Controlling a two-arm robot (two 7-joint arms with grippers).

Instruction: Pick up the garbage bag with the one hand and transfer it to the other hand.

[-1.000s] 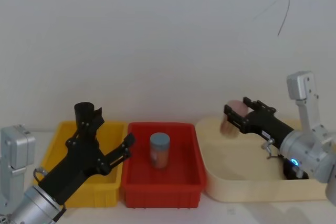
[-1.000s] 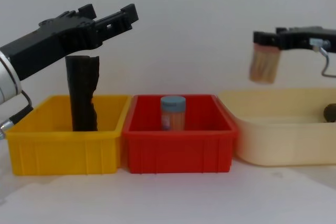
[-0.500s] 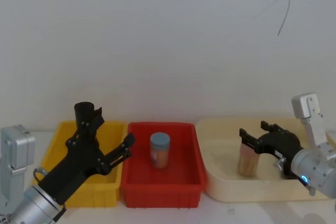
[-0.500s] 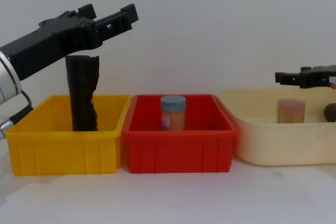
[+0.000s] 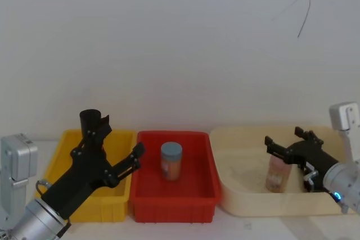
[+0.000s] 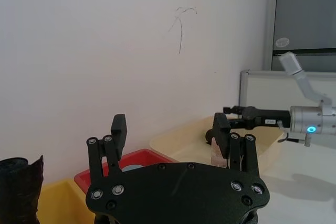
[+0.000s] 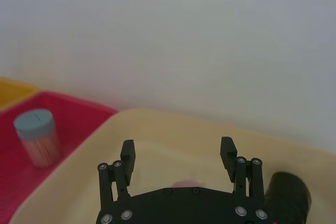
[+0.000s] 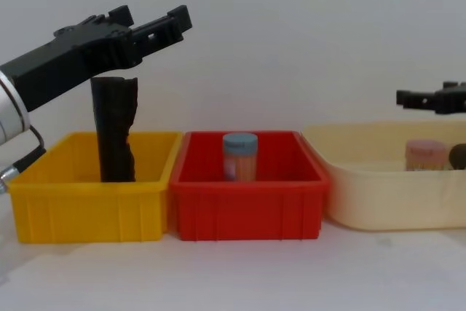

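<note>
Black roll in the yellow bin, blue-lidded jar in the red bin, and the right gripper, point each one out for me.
black roll (image 8: 113,132), chest view, middle of its crinkled body.
blue-lidded jar (image 5: 171,162), head view, middle of its side, below the lid.
right gripper (image 5: 286,137), head view, midway between its fingertips, over the cream tub.

soft even indoor light, faint shadows on the wall, slightly hazy, no glare

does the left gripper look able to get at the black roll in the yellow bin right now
Probably yes. The left gripper is open and raised just above the black roll, which stands upright in the yellow bin with its top clear of the rim and nothing over it.
</note>
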